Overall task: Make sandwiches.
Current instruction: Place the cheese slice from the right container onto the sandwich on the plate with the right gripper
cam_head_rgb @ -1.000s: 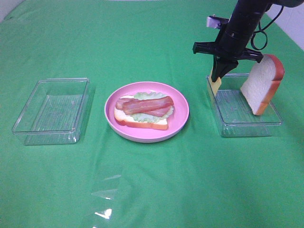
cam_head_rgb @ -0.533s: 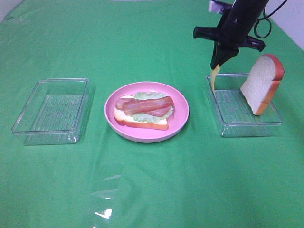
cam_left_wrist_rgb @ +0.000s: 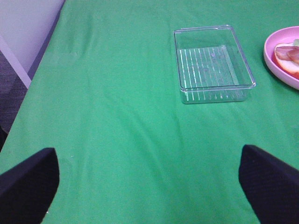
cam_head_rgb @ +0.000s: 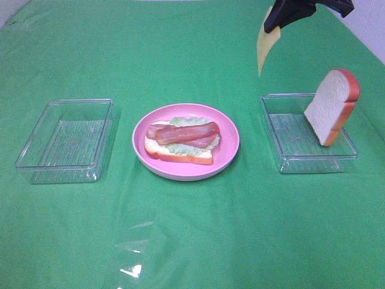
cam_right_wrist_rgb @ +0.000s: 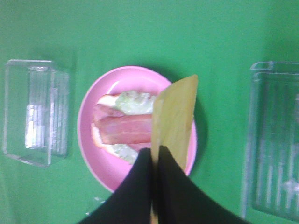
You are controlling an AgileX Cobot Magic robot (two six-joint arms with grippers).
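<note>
A green tablecloth point(cam_head_rgb: 192, 241) covers the whole work surface. On it two clear plastic trays flank a pink round plate point(cam_head_rgb: 186, 173): the left tray point(cam_head_rgb: 63, 173) lies at 9 o'clock from the plate, the right tray point(cam_head_rgb: 310, 164) at 3 o'clock, both apart from it.

The left gripper point(cam_left_wrist_rgb: 148, 154) shows only in its wrist view, its two dark fingers spread wide over bare cloth with nothing between them, the left tray ahead of it.

The right gripper point(cam_head_rgb: 272, 24) is at about 1 o'clock from the plate in the high view, well above the cloth, and is partly cut off by the edge of that view.

A white bread slice point(cam_head_rgb: 331, 111) with an orange-brown crust stands tilted in the right tray, leaning on the tray's 3 o'clock side.

On the plate lies an open sandwich: a bottom bread slice point(cam_head_rgb: 180, 156), pale green lettuce point(cam_head_rgb: 186, 121) and red-brown bacon strips point(cam_head_rgb: 183, 133) on top.

The right gripper's fingers are pressed together on one edge of a thin yellow cheese square point(cam_head_rgb: 264, 51), which hangs below them clear of everything.
</note>
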